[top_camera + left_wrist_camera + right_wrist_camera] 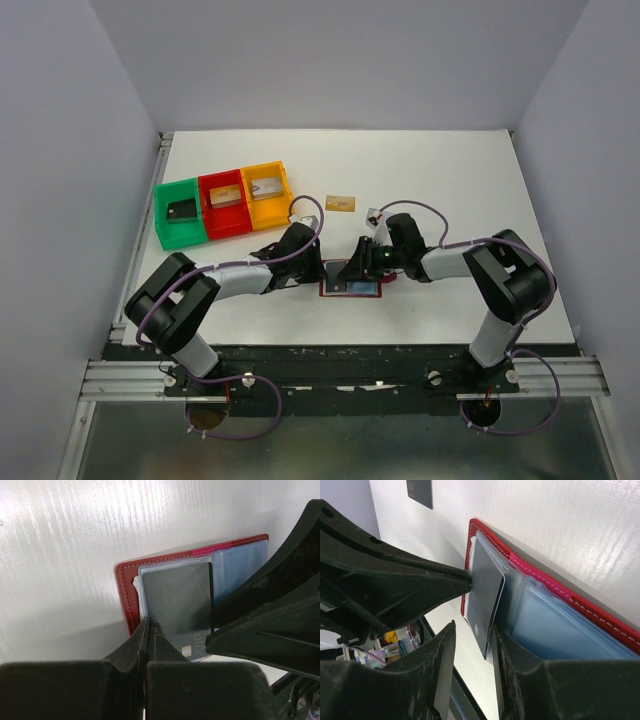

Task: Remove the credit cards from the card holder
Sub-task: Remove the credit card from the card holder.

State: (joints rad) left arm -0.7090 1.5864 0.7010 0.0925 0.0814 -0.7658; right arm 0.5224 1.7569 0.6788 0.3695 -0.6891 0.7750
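Right wrist shows your right gripper parted astride the black card sticking from the open card holder on the table, left gripper clenched at its edge; pull before clamping and the card could slip.

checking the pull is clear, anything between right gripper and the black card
Nothing visible: the black card sits between the fingers of the open right gripper. The shut left gripper touches the card holder beside it.

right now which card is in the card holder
The black card in its blue pocket; three others sit in the trays, the gold one bare on the table.
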